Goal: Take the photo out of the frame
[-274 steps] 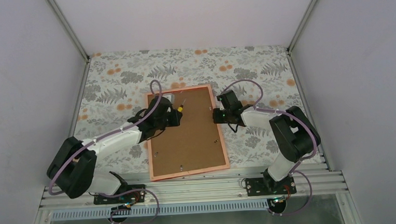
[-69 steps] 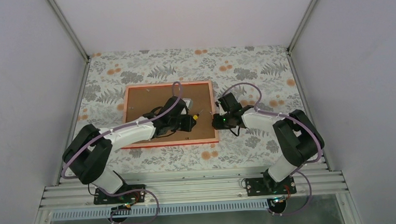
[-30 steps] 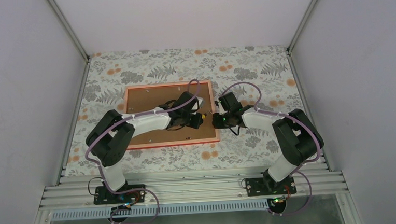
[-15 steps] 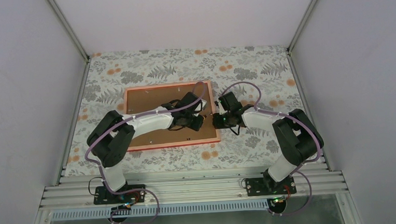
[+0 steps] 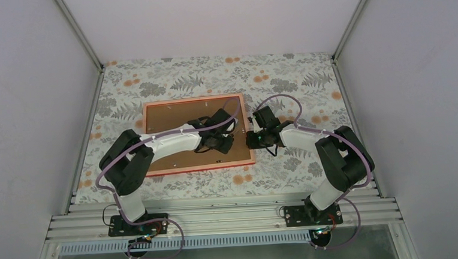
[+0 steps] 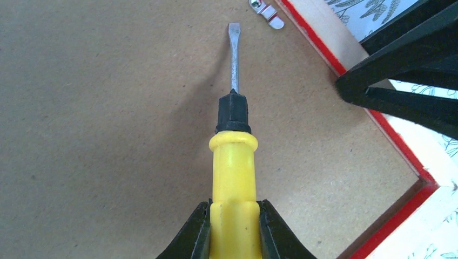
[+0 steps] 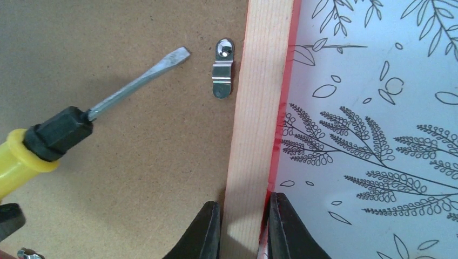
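Both arms reach inward — left hand (image 6: 234,231) and right hand (image 7: 244,229) clamped tight.

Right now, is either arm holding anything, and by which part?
The left gripper holds a yellow-handled screwdriver by its handle; the right gripper pinches the frame by one side rail.

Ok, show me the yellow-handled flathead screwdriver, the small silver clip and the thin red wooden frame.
yellow-handled flathead screwdriver (image 6: 233,178): left wrist view, yellow handle.
small silver clip (image 7: 222,69): right wrist view, its middle.
thin red wooden frame (image 7: 254,108): right wrist view, bare wood rail.
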You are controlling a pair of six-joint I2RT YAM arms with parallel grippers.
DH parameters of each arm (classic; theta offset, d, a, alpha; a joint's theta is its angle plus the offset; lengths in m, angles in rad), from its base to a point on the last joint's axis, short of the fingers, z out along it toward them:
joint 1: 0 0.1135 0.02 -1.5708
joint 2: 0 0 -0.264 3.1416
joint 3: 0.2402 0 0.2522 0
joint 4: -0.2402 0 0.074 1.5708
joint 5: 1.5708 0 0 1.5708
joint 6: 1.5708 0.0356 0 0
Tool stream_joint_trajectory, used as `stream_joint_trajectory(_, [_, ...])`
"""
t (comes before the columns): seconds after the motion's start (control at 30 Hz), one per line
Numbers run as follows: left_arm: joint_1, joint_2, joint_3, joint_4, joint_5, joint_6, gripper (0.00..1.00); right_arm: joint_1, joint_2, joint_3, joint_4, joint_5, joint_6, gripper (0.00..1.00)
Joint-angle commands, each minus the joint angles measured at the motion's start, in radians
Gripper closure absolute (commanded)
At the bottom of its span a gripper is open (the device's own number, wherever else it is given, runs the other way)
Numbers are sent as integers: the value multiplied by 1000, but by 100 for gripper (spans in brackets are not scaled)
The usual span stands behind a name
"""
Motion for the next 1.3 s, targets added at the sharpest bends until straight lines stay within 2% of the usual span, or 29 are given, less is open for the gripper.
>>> stream_joint_trajectory(0.0, [-5, -30, -1, -128, -63, -28, 98, -11, -14, 8, 10, 27, -36, 87])
stream_joint_trajectory(0.23, [-8, -125, -26, -32, 61, -36, 98, -13, -17, 0, 20, 30, -28, 87])
stream_joint_trajectory(0.6, [-29, -69, -51, 77, 182, -75, 98, -17, -21, -9, 27, 29, -25, 87])
stream_joint_trajectory(0.97, [-25, -10, -44, 89, 128, -125, 98, -18, -22, -15, 33, 20, -24, 87])
stream_joint_trajectory(1.27, [-13, -32, -70, 114, 88, -165, 98, -19, -28, -22, 32, 20, -23, 87])
